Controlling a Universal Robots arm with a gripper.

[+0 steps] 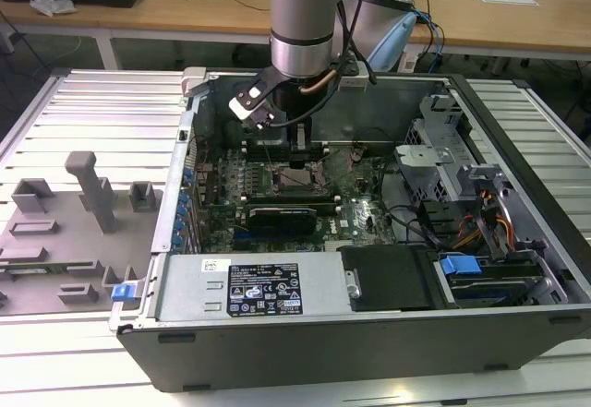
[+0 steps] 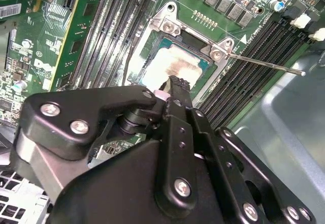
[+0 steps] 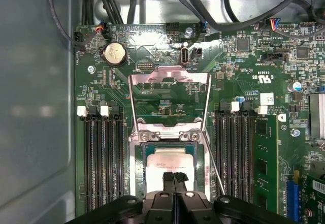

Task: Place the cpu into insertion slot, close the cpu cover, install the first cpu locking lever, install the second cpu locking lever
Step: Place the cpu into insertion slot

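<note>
The cpu point(image 3: 165, 159), pale silver-beige, lies flat in the insertion slot point(image 3: 138, 158) on the green motherboard; it also shows in the second wrist view, cpu point(image 2: 170, 61). The cpu cover point(image 3: 152, 74), a silver frame with a square window, stands swung open away from the socket. A thin locking lever point(image 2: 264, 64) sticks out unlatched beside the socket; the same lever point(image 3: 213, 168) shows in the first wrist view. My gripper point(image 3: 174, 178) hovers right over the chip, its fingers pressed together with nothing between them. In the exterior view the gripper point(image 1: 300, 160) hangs just above the insertion slot point(image 1: 300, 182).
The open computer case point(image 1: 517, 112) surrounds the board. Black memory slots point(image 3: 101, 163) flank the socket on both sides. A power supply point(image 1: 268, 287) lies at the case's near side, and a drive cage point(image 1: 434, 162) with cables stands at the exterior view's right. A grey fixture plate point(image 1: 74, 232) lies outside on the left.
</note>
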